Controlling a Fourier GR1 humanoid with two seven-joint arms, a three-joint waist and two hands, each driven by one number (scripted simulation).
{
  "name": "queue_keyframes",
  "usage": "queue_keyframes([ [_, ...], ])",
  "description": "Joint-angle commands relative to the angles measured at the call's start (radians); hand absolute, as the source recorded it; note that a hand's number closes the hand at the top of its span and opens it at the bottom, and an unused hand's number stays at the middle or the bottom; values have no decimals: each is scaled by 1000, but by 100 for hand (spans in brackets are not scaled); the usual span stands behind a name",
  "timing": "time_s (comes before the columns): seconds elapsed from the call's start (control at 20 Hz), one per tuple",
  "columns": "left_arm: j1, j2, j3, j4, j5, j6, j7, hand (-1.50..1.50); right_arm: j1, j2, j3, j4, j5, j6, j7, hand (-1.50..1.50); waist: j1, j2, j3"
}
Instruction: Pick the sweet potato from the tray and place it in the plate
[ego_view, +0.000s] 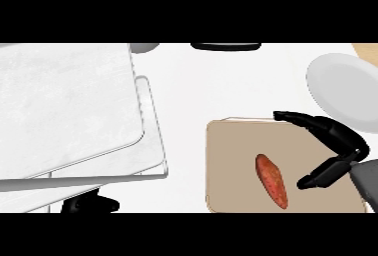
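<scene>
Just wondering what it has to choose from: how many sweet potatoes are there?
1. The long reddish-orange sweet potato lies on the flat tan tray, lower right, beside the black right hand. The hand may hide a little of the tray.

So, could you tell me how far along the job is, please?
Nothing is done yet: the sweet potato lies on the tray. In hand: the right robot hand is open beside it, not touching. Still to do: grasp, lift, set it in the plate.

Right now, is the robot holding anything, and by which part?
Nothing visible. The right hand is open beside the sweet potato on the tray, not touching; the left hand is mostly hidden.
</scene>
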Motion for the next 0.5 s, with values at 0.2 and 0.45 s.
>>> queue_keyframes([
  [0.2,-161,53,163,22,77,-12,52,0,-24,-87,97,85,197,16,-301,-150,-8,-6,9],
  [0.45,-163,40,149,36,82,-14,37,0,-57,-105,200,95,285,-32,-293,-150,-8,-10,6],
])
